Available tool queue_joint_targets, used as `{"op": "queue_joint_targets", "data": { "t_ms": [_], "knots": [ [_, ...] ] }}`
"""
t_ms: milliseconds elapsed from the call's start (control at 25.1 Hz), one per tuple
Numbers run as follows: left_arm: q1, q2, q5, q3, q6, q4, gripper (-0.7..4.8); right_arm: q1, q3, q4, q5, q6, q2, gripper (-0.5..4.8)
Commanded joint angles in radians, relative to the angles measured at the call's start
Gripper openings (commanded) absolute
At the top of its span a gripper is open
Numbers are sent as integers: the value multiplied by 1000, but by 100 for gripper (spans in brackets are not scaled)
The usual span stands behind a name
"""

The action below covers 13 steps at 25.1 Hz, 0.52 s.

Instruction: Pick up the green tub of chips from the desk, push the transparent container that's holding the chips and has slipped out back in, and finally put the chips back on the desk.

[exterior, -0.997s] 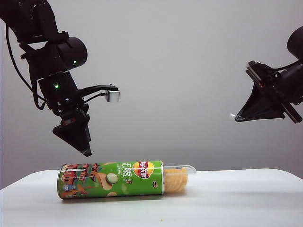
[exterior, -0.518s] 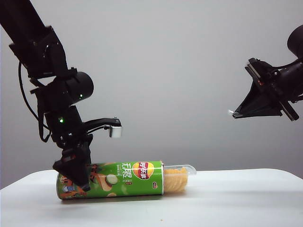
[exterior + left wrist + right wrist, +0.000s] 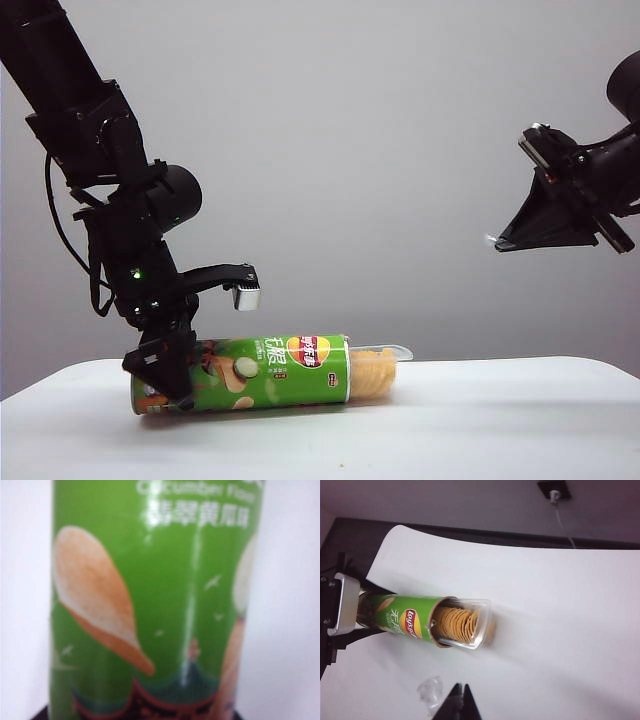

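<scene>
I am seeing my left gripper (image 3: 168, 375) straddling the closed end of the green tub of chips (image 3: 270, 372), lying on the table (image 3: 500, 420); grip not confirmed. The transparent container (image 3: 470, 622) is sticking out, so everything remains. Farther off, my right gripper (image 3: 461, 700) is hanging pinched together, empty.

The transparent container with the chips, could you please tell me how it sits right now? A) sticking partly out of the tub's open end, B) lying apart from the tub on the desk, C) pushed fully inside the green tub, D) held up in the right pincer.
A: the transparent container juts from the open end of the green tub of chips, with chips visible inside, while the shut right pincer hangs high, holding nothing.
</scene>
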Motion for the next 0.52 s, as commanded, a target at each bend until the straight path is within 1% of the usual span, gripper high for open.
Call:
{"op": "queue_joint_targets", "data": {
  "t_ms": [40, 120, 199, 239, 279, 319, 359, 399, 439, 478, 518],
  "knots": [
    [-1, -10, 5, 3, 1, 20, 295, -7, 3, 25, 24, -29, 0, -4],
    [-1, -14, 5, 3, 0, 23, 295, -23, 3, 45, 29, -27, 16, -4],
    [-1, -27, 13, 3, 0, 21, 295, -47, 11, 61, 2, -1, 56, 1],
    [-1, -34, 19, 3, 0, 16, 295, -59, 16, 61, -31, 2, 73, 2],
    [-1, -39, 22, 3, 0, 18, 295, -74, 27, 61, -90, 14, 100, 7],
    [-1, -55, 45, 3, 1, 14, 295, -102, 51, 69, -228, 50, 149, 27],
    [-1, -65, 60, 3, 0, 12, 295, -120, 71, 79, -323, 84, 185, 46],
    [-1, -82, 80, 3, 1, 4, 295, -139, 104, 91, -450, 145, 240, 85],
    [-3, -92, 91, 3, 0, 0, 295, -151, 128, 90, -500, 182, 275, 102],
    [-11, -106, 92, 3, 3, -9, 295, -161, 155, 91, -576, 213, 316, 117],
    [-13, -114, 92, 3, 6, -12, 295, -161, 165, 90, -616, 217, 330, 117]
  ]
}}
